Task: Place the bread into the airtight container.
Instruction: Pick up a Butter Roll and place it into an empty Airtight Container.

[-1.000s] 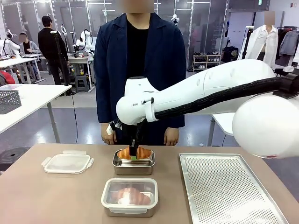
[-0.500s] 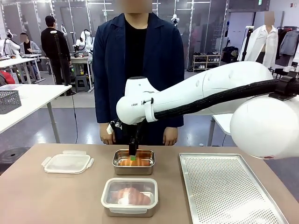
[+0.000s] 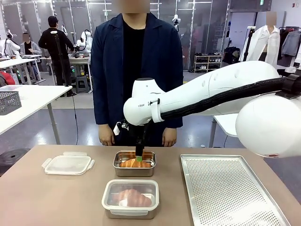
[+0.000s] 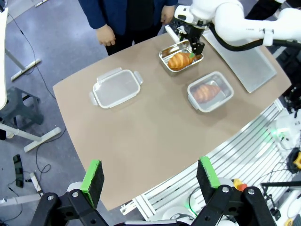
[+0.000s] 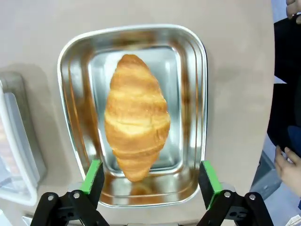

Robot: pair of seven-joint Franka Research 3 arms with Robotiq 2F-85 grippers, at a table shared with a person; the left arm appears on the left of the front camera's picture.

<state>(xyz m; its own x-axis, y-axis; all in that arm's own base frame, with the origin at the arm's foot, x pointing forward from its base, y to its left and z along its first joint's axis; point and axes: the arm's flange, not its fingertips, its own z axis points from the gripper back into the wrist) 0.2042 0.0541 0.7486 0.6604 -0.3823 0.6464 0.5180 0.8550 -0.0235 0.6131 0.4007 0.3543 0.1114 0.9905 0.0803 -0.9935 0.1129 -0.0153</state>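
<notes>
The table [image 3: 56,197] carries a perforated tray [image 3: 230,188] on the right, and the person [image 3: 136,70] stands behind it, hands down. The right arm [image 3: 211,94] reaches over the open steel container [image 5: 190,94]; its gripper [image 5: 149,176] hangs above it, jaws spread wide and empty. The croissant [image 5: 136,120] lies flat inside! A lidded container [image 3: 130,198] sits nearer, a loose lid [image 3: 68,164] off left. The left gripper [image 4: 149,175] hovers high, also open, holding nothing.
</notes>
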